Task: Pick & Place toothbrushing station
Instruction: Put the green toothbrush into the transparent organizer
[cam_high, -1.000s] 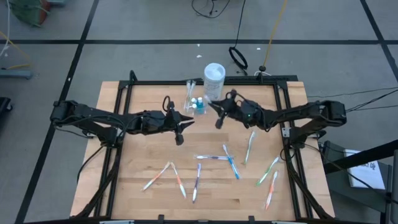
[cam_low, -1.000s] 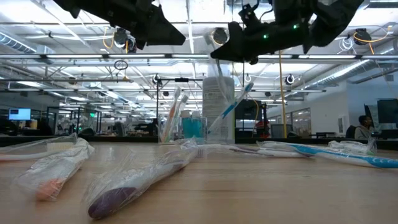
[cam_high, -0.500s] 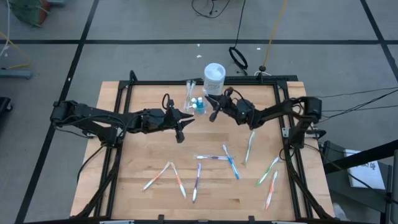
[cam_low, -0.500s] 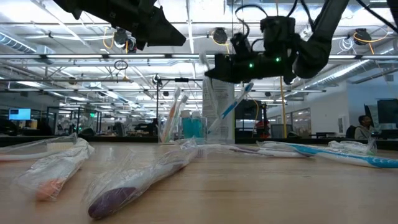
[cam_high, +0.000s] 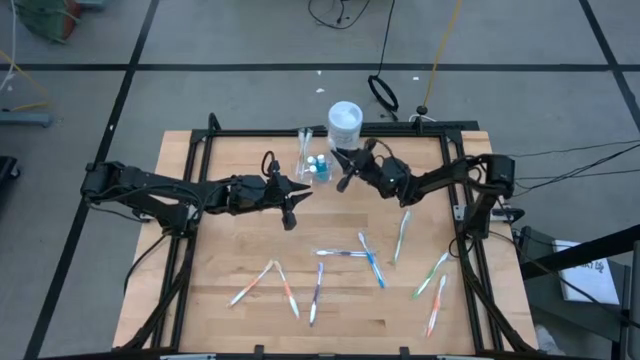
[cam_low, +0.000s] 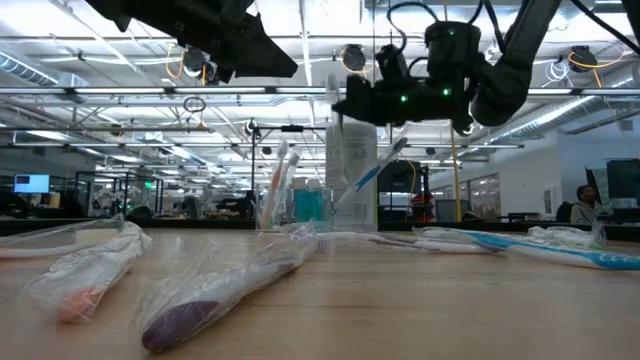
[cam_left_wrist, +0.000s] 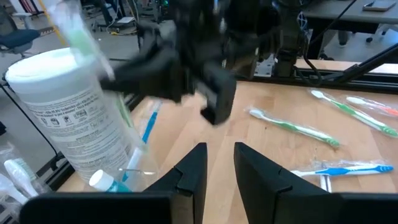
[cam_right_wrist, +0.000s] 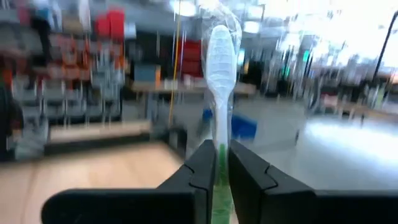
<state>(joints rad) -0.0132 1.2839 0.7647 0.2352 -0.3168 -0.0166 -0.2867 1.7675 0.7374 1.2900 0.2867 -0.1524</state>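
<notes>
Right gripper (cam_right_wrist: 218, 163): your fingers pinch a wrapped green-handled toothbrush (cam_right_wrist: 220, 56) above the clear plastic cup (cam_high: 321, 170) by the table's far edge | left gripper (cam_left_wrist: 219, 163): narrowly parted, empty | tall white tub (cam_left_wrist: 74, 112): label print unreadable

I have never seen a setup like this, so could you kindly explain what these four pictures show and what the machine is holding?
It is a robot with two dark arms over a wooden table, each ending in two-finger jaws. One picture looks straight down, one looks level across the tabletop, and two come from cameras on the arms' wrists. At the back stand a white tub and a clear cup holding teal tubes and a few brushes. More wrapped toothbrushes lie scattered at the front. The right gripper is near the tub, shut on a wrapped green brush that stands upright in its jaws. The left gripper hangs open and empty beside the cup.
</notes>
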